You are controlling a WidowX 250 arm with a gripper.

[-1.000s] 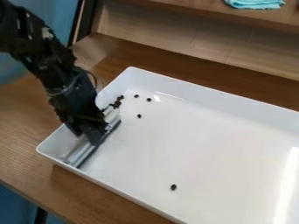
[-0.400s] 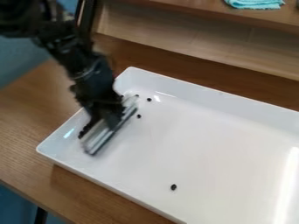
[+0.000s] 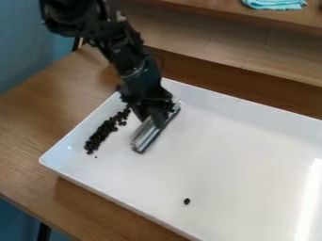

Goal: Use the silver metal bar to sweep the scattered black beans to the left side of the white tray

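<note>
1. I have my gripper (image 3: 155,112) over the left part of the tray (image 3: 232,160), clasped on a bar (image 3: 148,135). The black arm (image 3: 129,54) comes in from the upper left and slants down to it.
2. The bar is long and silvery, with ridges running along its length. It lies aslant in my view, its near end toward the lower left and its far end toward the upper right, partly behind the gripper. From here I can't tell whether its lower edge touches the tray floor.
3. To the left of the bar, apart from its near end, I see a heap of beans (image 3: 100,135), small and black. They form a ragged band along the tray's left wall, running much the same way as the bar. The upper end of the band is looser and reaches close to the gripper.
4. One tiny dark speck (image 3: 95,157) sits just below the heap.
5. A single bean (image 3: 187,201) lies on the tray floor nearer my camera, well apart from the heap and the bar.
6. The tray is white, shallow and rectangular, with raised walls, and sits on a brown wooden table (image 3: 37,113).
7. Behind it, at the top edge, a light blue cloth (image 3: 275,4) rests on a wooden shelf (image 3: 217,10).
</note>
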